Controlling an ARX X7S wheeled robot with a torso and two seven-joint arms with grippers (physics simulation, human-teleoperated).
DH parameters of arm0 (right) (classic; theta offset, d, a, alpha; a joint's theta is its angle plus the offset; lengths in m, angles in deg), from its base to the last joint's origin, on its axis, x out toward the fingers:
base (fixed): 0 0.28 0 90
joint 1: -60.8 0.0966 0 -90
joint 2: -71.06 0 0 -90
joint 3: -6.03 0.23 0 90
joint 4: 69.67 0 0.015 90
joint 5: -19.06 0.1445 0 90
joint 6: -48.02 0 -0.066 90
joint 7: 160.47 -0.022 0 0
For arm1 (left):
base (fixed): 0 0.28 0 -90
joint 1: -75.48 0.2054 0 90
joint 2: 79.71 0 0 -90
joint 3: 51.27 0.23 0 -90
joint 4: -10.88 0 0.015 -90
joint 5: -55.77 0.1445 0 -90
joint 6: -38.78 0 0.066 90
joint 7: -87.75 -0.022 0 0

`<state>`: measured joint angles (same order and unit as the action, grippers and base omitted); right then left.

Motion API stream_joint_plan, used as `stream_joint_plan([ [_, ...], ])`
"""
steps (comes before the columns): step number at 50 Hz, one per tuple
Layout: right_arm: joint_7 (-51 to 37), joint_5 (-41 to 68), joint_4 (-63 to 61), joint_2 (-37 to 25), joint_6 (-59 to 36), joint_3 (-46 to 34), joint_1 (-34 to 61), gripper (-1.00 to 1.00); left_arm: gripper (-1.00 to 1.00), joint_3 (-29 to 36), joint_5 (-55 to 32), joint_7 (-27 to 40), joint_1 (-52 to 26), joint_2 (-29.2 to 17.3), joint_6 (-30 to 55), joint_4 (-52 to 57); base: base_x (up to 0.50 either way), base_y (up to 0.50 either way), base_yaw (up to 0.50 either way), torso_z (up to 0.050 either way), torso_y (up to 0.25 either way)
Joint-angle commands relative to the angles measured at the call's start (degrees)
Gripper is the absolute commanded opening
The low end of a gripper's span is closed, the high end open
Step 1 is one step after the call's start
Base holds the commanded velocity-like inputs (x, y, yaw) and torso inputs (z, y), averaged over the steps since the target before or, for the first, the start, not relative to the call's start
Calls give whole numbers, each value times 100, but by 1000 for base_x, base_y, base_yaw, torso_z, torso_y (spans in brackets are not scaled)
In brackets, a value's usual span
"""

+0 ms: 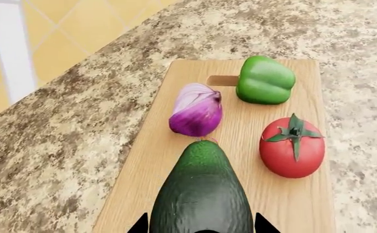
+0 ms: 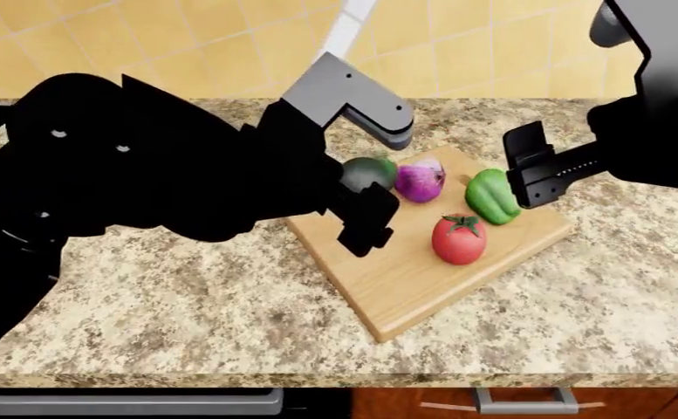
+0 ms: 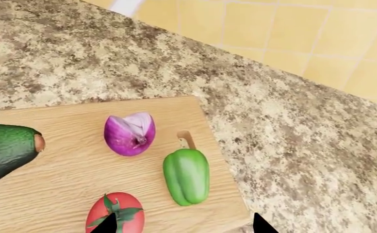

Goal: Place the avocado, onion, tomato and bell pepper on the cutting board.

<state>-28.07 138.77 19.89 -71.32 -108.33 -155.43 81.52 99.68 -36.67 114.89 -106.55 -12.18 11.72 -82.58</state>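
Dark and glossy, the avocado [image 1: 203, 191] fills the near part of the left wrist view, pinched between the left fingers [image 1: 138, 225], whose two black tips show either side of its wide end. Its narrow end points at the onion [image 1: 197, 109] at twelve o'clock, almost touching it. It hangs over the cutting board [image 1: 149, 160]; whether it rests on the wood I cannot tell. My guess is that it is held low over the last free patch so it can be let go without rolling. On the board the tomato [image 1: 292, 147] lies at two o'clock from the avocado, and the bell pepper [image 1: 265, 80] beyond it, just beside the slot handle.

From the head view, the left arm reaches in from nine o'clock and hides part of the avocado [image 2: 369, 171], which sits just beside the onion [image 2: 421, 181] at the board's far corner. The tomato [image 2: 460, 238] and bell pepper [image 2: 491, 195] lie on the board [image 2: 408, 288] too. The right gripper [image 2: 533, 175] hovers at three o'clock of the pepper, holding nothing, probably parked clear.

Seen from the right wrist, its fingers [image 3: 259, 224] are spread and empty above the tomato [image 3: 116, 213] and pepper [image 3: 186, 175], with the onion [image 3: 130, 133] and avocado [image 3: 4, 150] beyond.

A speckled granite counter [image 2: 175, 297] carries the board, with yellow wall tiles [image 2: 199, 44] behind.
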Motion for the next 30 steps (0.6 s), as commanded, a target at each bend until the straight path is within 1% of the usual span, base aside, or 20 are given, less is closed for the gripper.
stream_joint_plan([
  [1,79,-116,-13,11,40,0,-95,100,-100,66,-34,-71,47,62,5,-47,0,0,0,0,0],
  [14,119,-195,-26,27,77,-9,-172,100,-100,131,43,-145,127,77,-47,-175,0,0,0,0,1],
  [21,161,-254,-3,83,72,-26,-203,100,-100,299,421,-545,97,309,-170,-641,0,0,0,0,0],
  [30,168,-266,-41,53,106,-15,-240,100,-100,427,647,-776,154,429,-280,-838,0,0,0,0,0],
])
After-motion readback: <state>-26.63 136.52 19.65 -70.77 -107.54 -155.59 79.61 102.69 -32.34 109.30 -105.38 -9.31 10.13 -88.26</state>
